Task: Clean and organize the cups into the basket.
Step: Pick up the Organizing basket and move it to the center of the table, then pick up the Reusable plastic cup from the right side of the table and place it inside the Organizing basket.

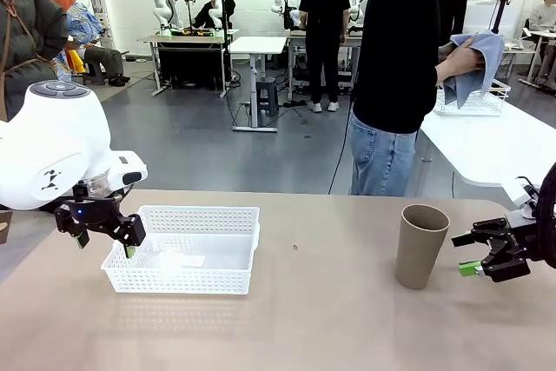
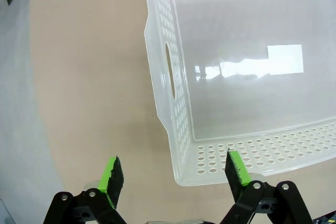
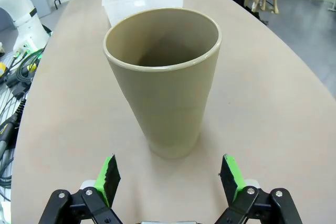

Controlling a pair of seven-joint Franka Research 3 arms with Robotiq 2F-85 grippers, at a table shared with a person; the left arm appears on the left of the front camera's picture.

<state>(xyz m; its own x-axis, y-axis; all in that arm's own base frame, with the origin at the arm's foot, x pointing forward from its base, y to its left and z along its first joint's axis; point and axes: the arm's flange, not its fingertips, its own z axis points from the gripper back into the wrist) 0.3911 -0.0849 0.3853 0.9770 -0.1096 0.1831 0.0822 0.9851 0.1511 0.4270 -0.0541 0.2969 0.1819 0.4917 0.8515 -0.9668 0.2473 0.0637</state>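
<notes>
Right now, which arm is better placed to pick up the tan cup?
Right. The right gripper is open, aimed at the upright tan cup, just short of it. The left gripper is at the basket's left end, far from the cup.

Bright, even overhead light, everything sharp. Pale streaks of glare lie on the glossy floor of the basket (image 2: 236,108). The cup (image 3: 165,82) throws a faint, soft shadow on the worktop (image 3: 262,119). Both wrist views bow at their edges.

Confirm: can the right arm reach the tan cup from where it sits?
Probably yes. The right pincer sits open beside the upright tan cup, pointed at it, with only table between them; its finger gap looks wider than the cup's base.
</notes>
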